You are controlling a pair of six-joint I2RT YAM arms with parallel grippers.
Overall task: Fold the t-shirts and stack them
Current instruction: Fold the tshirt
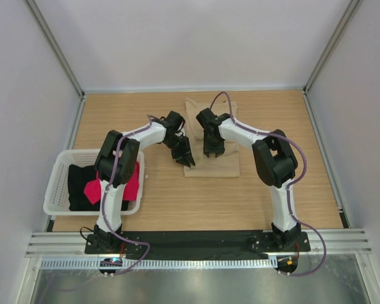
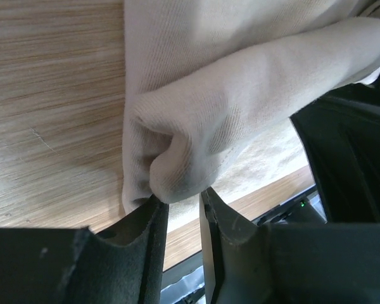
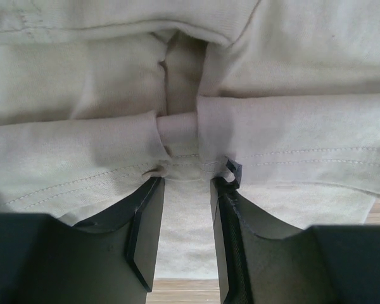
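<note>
The tan t-shirt (image 1: pixel 223 166) lies partly folded in the middle of the wooden table. My left gripper (image 1: pixel 185 157) is at its near left edge. In the left wrist view the gripper (image 2: pixel 180 196) pinches a bunched fold of the tan cloth (image 2: pixel 240 76) at its tips. My right gripper (image 1: pixel 213 151) is over the shirt's middle. In the right wrist view it (image 3: pixel 187 177) is part open around a gathered hem of the tan cloth (image 3: pixel 291 69), lifted above a lower layer. The black t-shirt (image 1: pixel 81 183) and the red-pink t-shirt (image 1: pixel 133 183) lie in the basket.
The white slotted basket (image 1: pixel 54 183) stands at the near left of the table (image 1: pixel 291 196). The left arm's elbow hangs over its right side. Grey walls close in the back and both sides. A dark part of the right arm (image 2: pixel 348 145) sits close beside the left gripper.
</note>
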